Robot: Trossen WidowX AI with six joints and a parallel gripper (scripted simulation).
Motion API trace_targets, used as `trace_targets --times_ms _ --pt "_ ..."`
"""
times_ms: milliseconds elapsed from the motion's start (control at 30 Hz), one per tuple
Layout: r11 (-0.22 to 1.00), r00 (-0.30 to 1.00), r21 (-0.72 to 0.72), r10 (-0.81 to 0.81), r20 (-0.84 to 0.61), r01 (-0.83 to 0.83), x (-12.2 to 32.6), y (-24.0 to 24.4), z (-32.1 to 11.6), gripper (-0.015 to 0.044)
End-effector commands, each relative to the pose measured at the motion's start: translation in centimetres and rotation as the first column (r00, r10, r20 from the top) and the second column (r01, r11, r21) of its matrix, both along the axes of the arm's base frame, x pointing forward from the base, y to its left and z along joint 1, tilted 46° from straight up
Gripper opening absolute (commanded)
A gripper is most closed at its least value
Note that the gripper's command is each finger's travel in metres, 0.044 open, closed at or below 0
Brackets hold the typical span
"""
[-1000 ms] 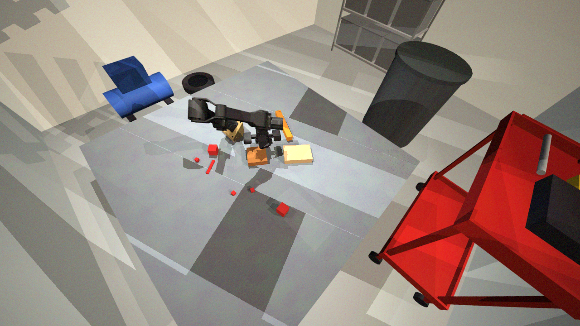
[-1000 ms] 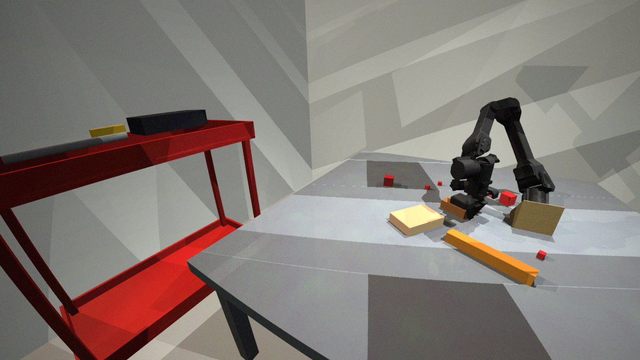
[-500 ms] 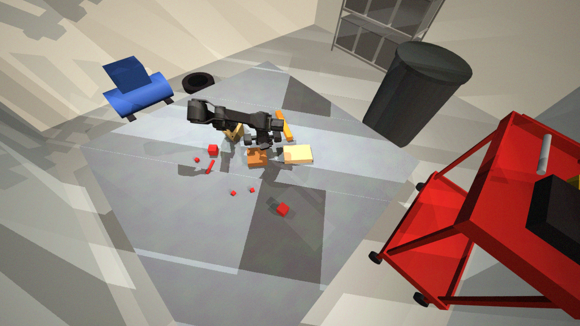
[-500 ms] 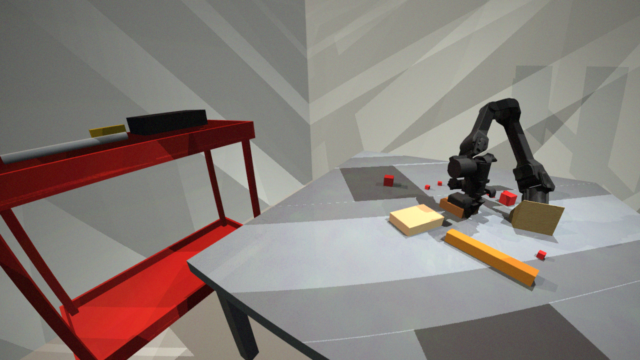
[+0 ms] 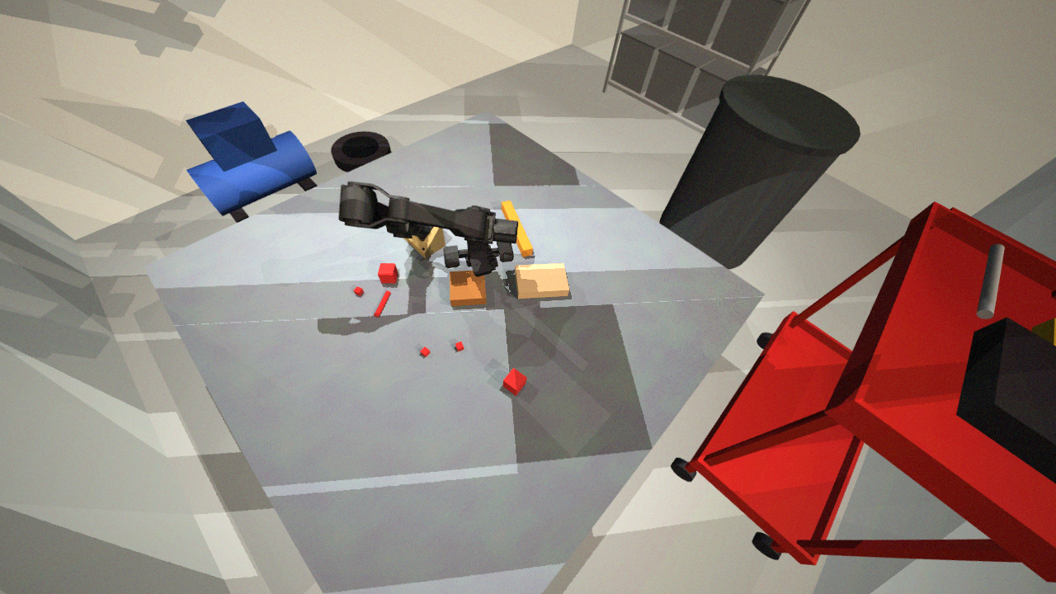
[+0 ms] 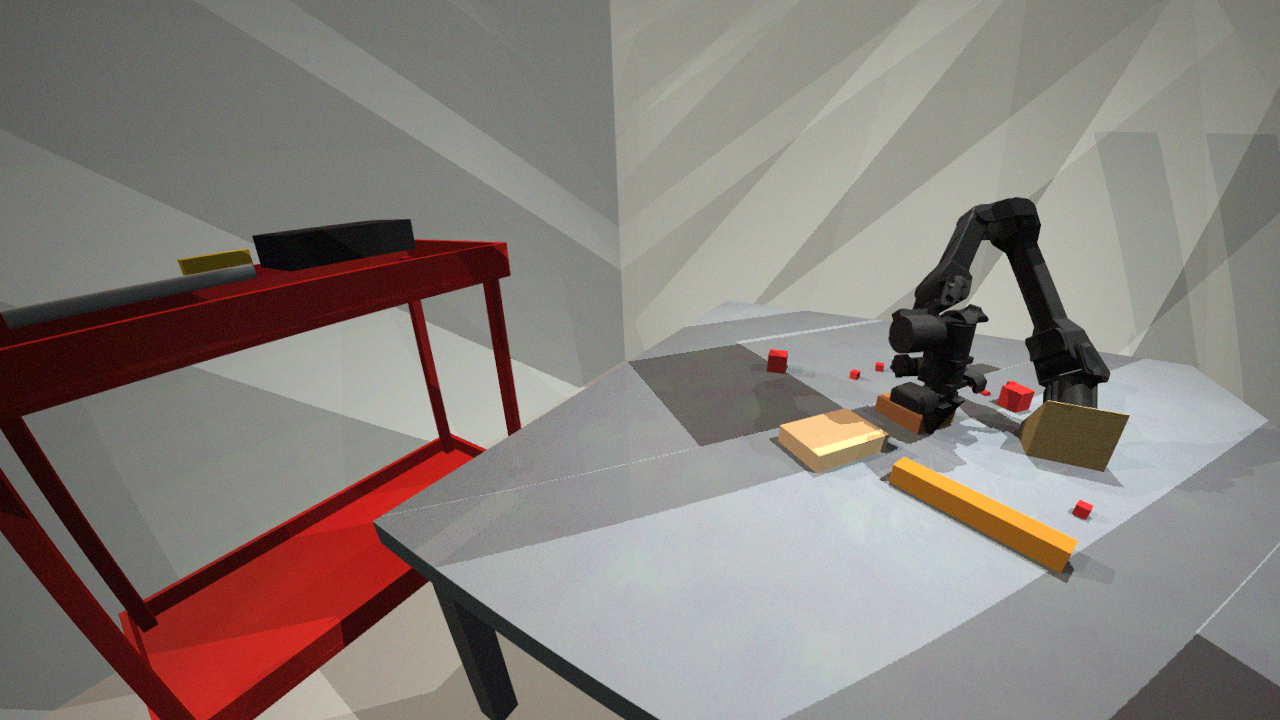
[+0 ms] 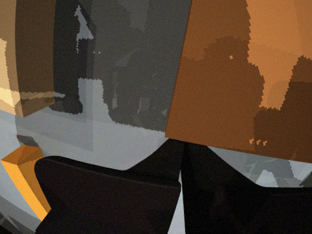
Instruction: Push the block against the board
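The square block (image 5: pixel 467 286) (image 6: pixel 898 413) (image 7: pixel 218 97) is orange-brown and lies flat on the table. The pale tan board (image 5: pixel 542 280) (image 6: pixel 825 438) (image 7: pixel 34 65) lies flat beside it, to its right in the top view. A gap of table separates the two. My gripper (image 5: pixel 483 271) (image 6: pixel 935 428) (image 7: pixel 182 137) is shut and empty. It is low, with its tips at the edge of the block near the corner on the board's side. The fingers and wrist hide part of the block in the exterior view, and contact cannot be told for certain.
An orange bar (image 5: pixel 519 228) (image 6: pixel 980 514) (image 7: pixel 26 182) lies near the board. A yellow-tan wedge-like piece (image 5: pixel 424 243) (image 6: pixel 1076 436) stands by the arm's base. A red cube (image 5: pixel 387 273) (image 6: pixel 1015 396), a thin red stick (image 5: pixel 382 304) and several other red cubes lie around.
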State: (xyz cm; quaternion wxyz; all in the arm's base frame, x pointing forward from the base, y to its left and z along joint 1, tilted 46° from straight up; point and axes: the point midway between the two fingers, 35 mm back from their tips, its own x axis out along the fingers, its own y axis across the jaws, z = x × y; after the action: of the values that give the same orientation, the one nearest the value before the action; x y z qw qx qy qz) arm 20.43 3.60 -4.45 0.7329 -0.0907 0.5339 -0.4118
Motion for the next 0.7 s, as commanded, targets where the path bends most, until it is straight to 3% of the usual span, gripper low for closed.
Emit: trace_targets --times_ms 0,667 --pt "1.0 1.0 -0.003 0.001 0.004 -0.001 0.3 0.0 0.1 0.0" --pt "1.0 1.0 -0.004 0.001 0.003 -0.001 -2.3 1.0 -1.3 0.0"
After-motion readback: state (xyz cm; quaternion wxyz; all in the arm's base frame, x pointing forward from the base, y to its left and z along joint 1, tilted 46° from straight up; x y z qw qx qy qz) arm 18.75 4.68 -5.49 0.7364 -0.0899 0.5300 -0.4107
